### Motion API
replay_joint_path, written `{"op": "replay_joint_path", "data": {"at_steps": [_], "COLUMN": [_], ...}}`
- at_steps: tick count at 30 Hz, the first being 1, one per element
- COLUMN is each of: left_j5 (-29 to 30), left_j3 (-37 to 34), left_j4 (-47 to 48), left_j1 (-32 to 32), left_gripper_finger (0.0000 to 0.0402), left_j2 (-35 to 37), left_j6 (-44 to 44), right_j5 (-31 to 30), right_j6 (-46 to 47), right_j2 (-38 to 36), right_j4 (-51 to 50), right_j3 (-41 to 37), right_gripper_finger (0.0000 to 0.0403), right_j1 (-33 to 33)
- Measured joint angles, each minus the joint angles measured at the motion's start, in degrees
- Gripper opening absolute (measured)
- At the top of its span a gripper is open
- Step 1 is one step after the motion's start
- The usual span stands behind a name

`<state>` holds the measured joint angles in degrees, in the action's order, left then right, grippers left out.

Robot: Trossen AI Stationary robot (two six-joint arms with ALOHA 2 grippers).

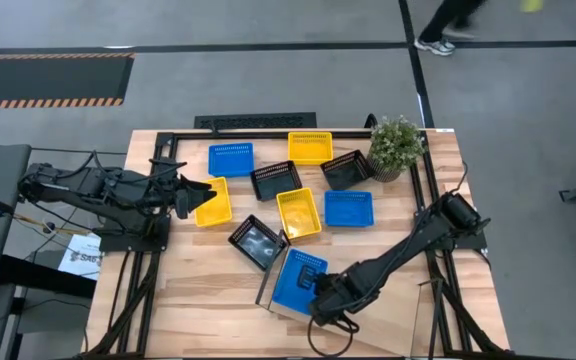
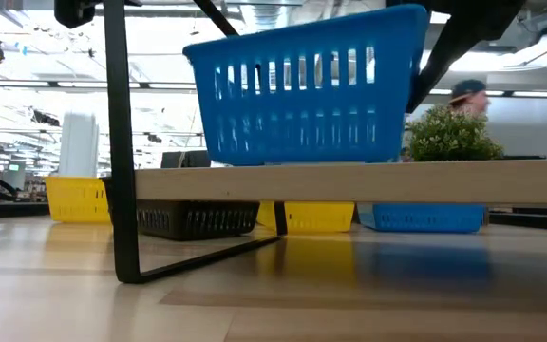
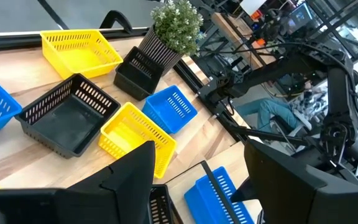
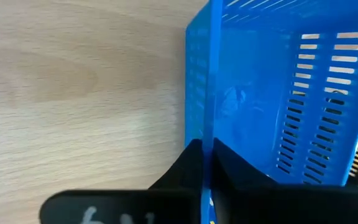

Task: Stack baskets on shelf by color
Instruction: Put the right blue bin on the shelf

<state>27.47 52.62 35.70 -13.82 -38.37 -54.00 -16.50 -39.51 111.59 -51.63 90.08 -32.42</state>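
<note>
Blue basket [image 1: 297, 279] is sitting on the shelf [image 1: 368, 325] at the near side of the table [image 1: 208, 320]. Right gripper [image 1: 320, 296] is pinching its right wall, fingers closed on the rim [image 4: 207, 155]; basket is filling most of the right wrist view [image 4: 278, 93].

Other eight baskets are lying loose across the table behind it, none stacked: black one [image 1: 257, 241] just beside the shelf's black end frame [image 1: 266, 290], yellow one [image 1: 299, 213] next to it, blue [image 1: 349, 208] to its right, black [image 1: 276, 180] and black [image 1: 346, 169] mid-table, blue [image 1: 231, 158] and yellow [image 1: 309, 147] along the far edge, yellow [image 1: 214, 201] at left.

Left gripper [image 1: 190, 195] is hovering over that left yellow basket, fingers spread wide, holding nothing [image 3: 197, 180].

Potted plant [image 1: 396, 145] is standing at the far right corner, just beside a black basket. Person [image 2: 468, 95] is showing behind the plant in the low view.
</note>
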Motion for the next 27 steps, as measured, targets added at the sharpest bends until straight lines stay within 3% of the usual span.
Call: {"op": "replay_joint_path", "data": {"at_steps": [16,27], "left_j5": [0.2,0.2], "left_j3": [0.0,0.0], "left_j4": [0.0,0.0], "left_j1": [0.0,0.0], "left_gripper_finger": [0.0238,0.0238], "left_j2": [0.0,0.0], "left_j6": [0.9,1.3], "right_j5": [2.7,-0.4], "right_j6": [0.1,4.0], "right_j2": [0.0,0.0], "right_j4": [3.9,3.6], "right_j3": [0.0,0.0], "right_gripper_finger": [0.0142,0.0164], "right_j1": [0.3,0.7]}}
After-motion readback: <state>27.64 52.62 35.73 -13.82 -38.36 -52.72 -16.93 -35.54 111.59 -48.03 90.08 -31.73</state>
